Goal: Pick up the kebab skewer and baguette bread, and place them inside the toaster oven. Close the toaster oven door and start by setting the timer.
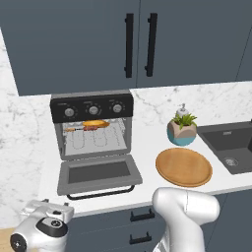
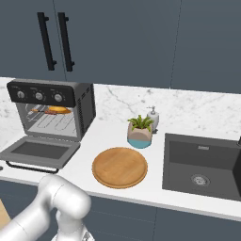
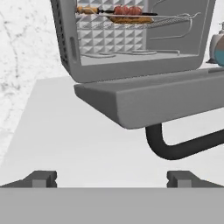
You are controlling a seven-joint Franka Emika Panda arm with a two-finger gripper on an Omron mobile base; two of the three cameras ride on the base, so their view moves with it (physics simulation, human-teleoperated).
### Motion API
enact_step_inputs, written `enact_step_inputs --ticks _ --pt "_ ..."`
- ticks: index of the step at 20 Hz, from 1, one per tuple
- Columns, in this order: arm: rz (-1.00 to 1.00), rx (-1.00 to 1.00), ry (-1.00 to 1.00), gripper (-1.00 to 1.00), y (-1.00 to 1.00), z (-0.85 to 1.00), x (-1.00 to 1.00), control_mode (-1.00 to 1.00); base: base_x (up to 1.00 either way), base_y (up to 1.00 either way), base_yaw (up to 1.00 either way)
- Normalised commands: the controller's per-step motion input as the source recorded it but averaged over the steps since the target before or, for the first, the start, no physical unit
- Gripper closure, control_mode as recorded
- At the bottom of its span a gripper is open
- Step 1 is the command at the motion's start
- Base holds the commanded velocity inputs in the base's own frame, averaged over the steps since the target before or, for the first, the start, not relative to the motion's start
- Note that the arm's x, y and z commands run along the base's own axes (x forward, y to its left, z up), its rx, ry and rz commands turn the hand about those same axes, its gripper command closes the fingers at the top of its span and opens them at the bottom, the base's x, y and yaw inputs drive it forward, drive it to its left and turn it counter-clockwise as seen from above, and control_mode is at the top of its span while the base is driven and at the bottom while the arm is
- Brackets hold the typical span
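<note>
Plain white counter (image 1: 147,142) ran under dark cabinets, and you had the toaster oven (image 1: 92,125) standing at its left end as your landmark. Both foods were already inside it: the baguette bread (image 1: 96,123) lay on the upper wire rack, and the kebab skewer (image 3: 124,10) rested beside it on that same rack, its red chunks plain in the hand view. So the loading part of your job looked finished. What remained was the toaster oven door (image 1: 98,173), which hung down flat in front of the oven with its black bar handle (image 3: 183,144) toward you, and then the timer knob on the black panel above the opening. Your hand (image 3: 111,179) sat low, just in front of and below the door's edge, near that handle, with its fingers spread wide and nothing between them. A round wooden plate (image 1: 183,167) lay bare to the right of the oven.
</note>
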Motion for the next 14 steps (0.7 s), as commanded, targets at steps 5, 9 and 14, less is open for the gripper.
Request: enact_step_inputs --ticks 5,9,14 --pt "0.09 0.05 -0.09 -1.00 0.12 0.00 0.11 -1.00 0.00 0.00 0.00" --pt "0.08 0.06 -0.07 -1.00 0.02 0.00 0.15 -1.00 0.00 0.00 0.00" --pt "0.03 0.05 -0.05 -1.00 0.00 0.00 0.21 -1.00 0.00 0.00 0.00"
